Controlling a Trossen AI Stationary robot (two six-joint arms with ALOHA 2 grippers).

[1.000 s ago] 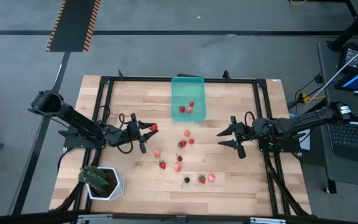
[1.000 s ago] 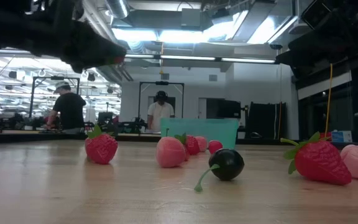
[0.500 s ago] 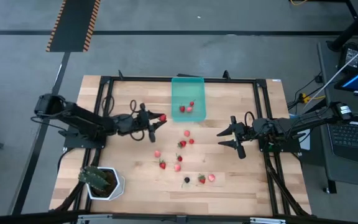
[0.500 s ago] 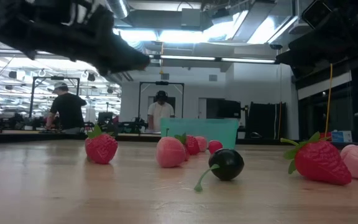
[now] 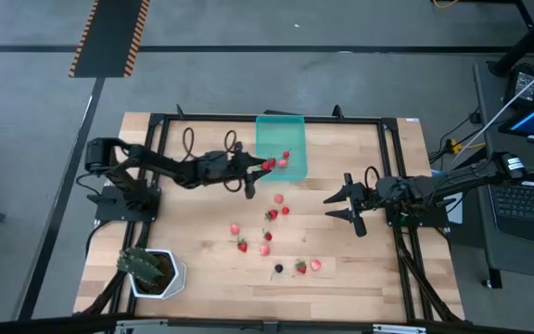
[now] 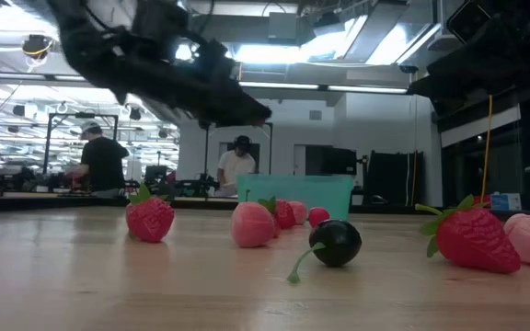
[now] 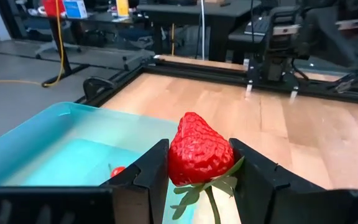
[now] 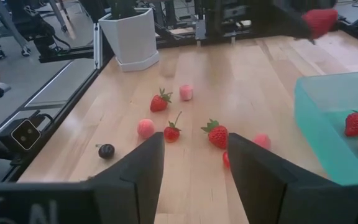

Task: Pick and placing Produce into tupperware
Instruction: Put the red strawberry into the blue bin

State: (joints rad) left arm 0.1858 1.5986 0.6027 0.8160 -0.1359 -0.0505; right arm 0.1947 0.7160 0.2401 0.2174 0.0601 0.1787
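Note:
The teal tupperware point(image 5: 279, 139) stands at the table's far middle with three small red and pink fruits point(image 5: 284, 160) in it. My left gripper point(image 5: 256, 171) reaches level over its near left corner, shut on a red strawberry point(image 7: 199, 155). Several loose strawberries point(image 5: 265, 243) and a dark berry point(image 5: 279, 269) lie on the wood nearer the front. My right gripper point(image 5: 339, 206) hangs open on the table's right side, with nothing between its fingers point(image 8: 143, 167). My left gripper pinches the strawberry's two sides point(image 7: 174, 163) between its two fingers. It comes level from the table's left. The fruit is lifted clear, its pointed tip up and its green top and stem point(image 7: 211, 190) hanging below, over the tupperware's near left rim point(image 7: 73, 111).
A white pot with a green plant point(image 5: 151, 271) stands at the near left corner. A black frame rail point(image 5: 392, 176) runs around the tabletop. In the low view people stand in the room far behind the table point(image 6: 104, 161).
My left gripper has swung from the table's left side toward the right and far edges, up to the tupperware's near left corner, carrying the strawberry clear of the table. The right arm has kept still.

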